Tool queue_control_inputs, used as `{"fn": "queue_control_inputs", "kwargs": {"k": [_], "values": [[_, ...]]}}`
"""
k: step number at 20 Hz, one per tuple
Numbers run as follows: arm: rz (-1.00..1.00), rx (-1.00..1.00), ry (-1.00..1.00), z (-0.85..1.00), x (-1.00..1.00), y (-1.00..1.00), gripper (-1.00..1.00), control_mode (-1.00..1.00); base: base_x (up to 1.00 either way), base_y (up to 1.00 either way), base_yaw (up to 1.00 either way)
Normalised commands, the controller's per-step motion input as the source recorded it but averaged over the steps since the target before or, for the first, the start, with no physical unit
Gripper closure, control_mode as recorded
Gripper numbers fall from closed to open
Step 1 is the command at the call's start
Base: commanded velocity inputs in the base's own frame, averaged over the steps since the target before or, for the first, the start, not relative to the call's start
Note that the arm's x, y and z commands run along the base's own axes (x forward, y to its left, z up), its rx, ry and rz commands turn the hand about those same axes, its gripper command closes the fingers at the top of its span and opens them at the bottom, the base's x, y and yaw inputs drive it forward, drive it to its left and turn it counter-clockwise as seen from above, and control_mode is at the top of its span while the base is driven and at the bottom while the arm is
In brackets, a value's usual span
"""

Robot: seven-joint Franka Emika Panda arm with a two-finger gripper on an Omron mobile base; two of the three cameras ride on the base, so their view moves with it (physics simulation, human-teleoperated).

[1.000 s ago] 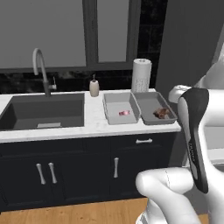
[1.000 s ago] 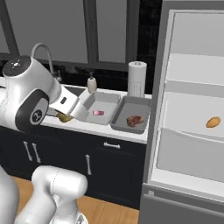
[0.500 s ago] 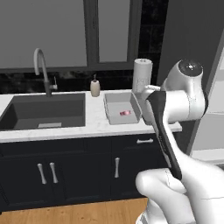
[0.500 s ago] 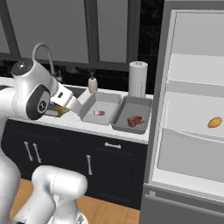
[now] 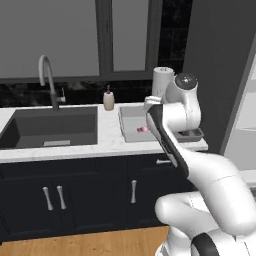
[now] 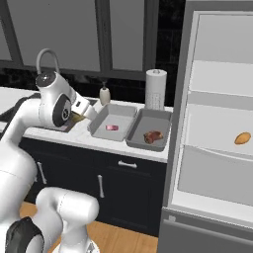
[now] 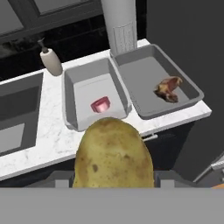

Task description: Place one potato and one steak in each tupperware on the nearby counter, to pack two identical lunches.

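The open fridge (image 6: 217, 148) stands at the right end of the kitchen, its pale shelves bare but for a second potato (image 6: 242, 138) lying on a middle shelf. Beside it runs the white marbled worktop (image 5: 107, 140) over black cabinets (image 5: 95, 195) with silver bar handles, and a dark sink (image 5: 50, 127) with a curved tap (image 5: 46, 80) is set into its left part. Two grey tupperware trays lie side by side on the worktop near its fridge end, touching along their long sides: the left tupperware (image 7: 74, 111) holds a small pink piece of steak (image 7: 100, 105), and the right tupperware (image 7: 144, 83) holds a brown, ragged steak (image 7: 168, 87). A paper towel roll (image 6: 155, 89) stands upright just behind the right tray, and a small soap bottle (image 6: 104, 94) stands behind the left one, near the sink. The tool (image 6: 79, 116) hangs out in front of the worktop edge, on the sink side of the left tray, its fingers clamped on a large yellow-brown potato (image 7: 113, 153), which sits low in the hand view, in front of the left tray and above the cabinet fronts.
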Motion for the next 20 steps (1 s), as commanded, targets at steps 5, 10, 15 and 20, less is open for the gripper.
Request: {"fn": "queue_control_inputs", "kwargs": {"k": [5, 10, 15, 20], "values": [[0.03, -0.01, 0.12, -0.12, 1.0, 0.08, 1.0, -1.0, 0.0, 0.0, 0.0], [0.05, -0.02, 0.13, -0.16, 0.78, 0.02, 1.0, -1.0, 0.0, 0.0, 0.0], [0.09, 0.0, 0.01, -0.19, 0.46, 0.0, 1.0, -1.0, 0.0, 0.0, 0.0], [0.07, 0.0, -0.04, -0.6, 0.2, 0.0, 1.0, -1.0, 0.0, 0.0, 0.0]]}}
